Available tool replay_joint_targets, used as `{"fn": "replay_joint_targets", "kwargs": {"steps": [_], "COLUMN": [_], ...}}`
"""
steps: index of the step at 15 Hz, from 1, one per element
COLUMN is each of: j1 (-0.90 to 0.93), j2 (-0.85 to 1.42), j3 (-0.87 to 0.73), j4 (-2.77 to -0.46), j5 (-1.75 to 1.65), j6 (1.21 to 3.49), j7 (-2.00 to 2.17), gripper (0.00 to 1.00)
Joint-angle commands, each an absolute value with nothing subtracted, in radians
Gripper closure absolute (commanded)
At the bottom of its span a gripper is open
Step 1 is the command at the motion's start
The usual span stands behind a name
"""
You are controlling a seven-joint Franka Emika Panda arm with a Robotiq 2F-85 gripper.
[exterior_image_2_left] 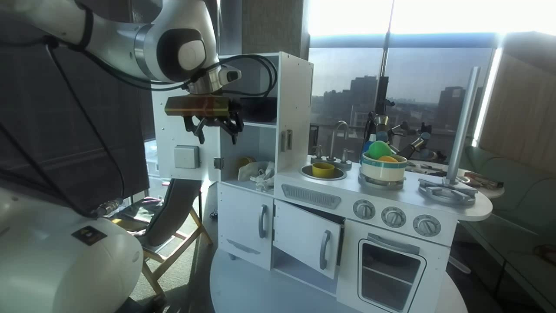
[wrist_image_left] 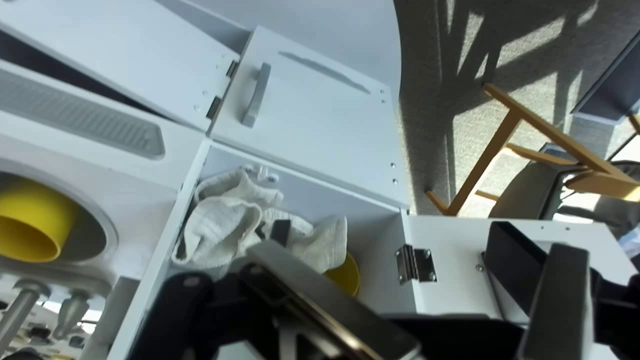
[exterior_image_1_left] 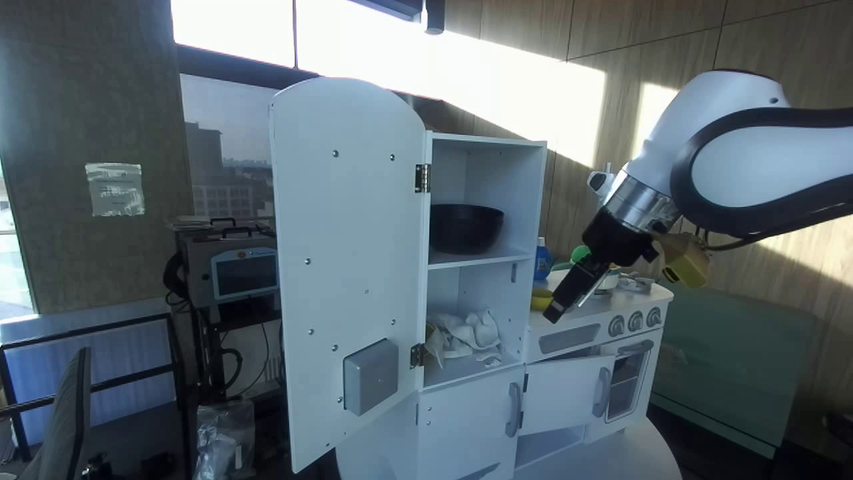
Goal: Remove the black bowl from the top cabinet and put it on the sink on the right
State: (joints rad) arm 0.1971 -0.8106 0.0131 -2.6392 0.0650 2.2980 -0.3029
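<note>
The black bowl (exterior_image_1_left: 466, 228) sits upright in the open top cabinet (exterior_image_1_left: 506, 170), on its shelf. It also shows partly behind my gripper in an exterior view (exterior_image_2_left: 263, 109). My gripper (exterior_image_2_left: 218, 141) is open and empty, pointing down, outside the cabinet and apart from the bowl. Its fingers are spread wide in the wrist view (wrist_image_left: 395, 250). A dark shape lies low between them there; I cannot tell whether it is the bowl or gripper body. The white sink counter (exterior_image_2_left: 312, 195) stands beside the cabinet. Its round basin (exterior_image_2_left: 304, 171) holds a yellow cup (exterior_image_2_left: 323, 169).
The arched door (exterior_image_1_left: 346, 233) stands wide open. Pale cloths (exterior_image_1_left: 466, 333) and a yellow item (wrist_image_left: 346, 275) lie in the lower compartment. The counter bears a faucet (exterior_image_2_left: 339, 139), a pot (exterior_image_2_left: 384, 168) with green and orange things, and a metal pole (exterior_image_2_left: 464, 126). A lower door (exterior_image_2_left: 304, 234) is ajar.
</note>
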Motion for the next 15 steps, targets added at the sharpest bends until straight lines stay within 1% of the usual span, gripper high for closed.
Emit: {"fn": "replay_joint_targets", "kwargs": {"steps": [1,6,10,15], "j1": [0.204,0.155,0.073,-0.026], "j2": [-0.682,-0.606,-0.529,-0.464], "j3": [0.018,0.061,0.141,0.244], "j4": [-2.47,-2.328,-2.247,-2.214], "j5": [0.068,0.073,0.056,0.027], "j6": [2.417,2.559,2.506,2.461], "j7": [-0.263,-0.1,0.153,0.459], "gripper": [0.0,0.0,0.0,0.0]}}
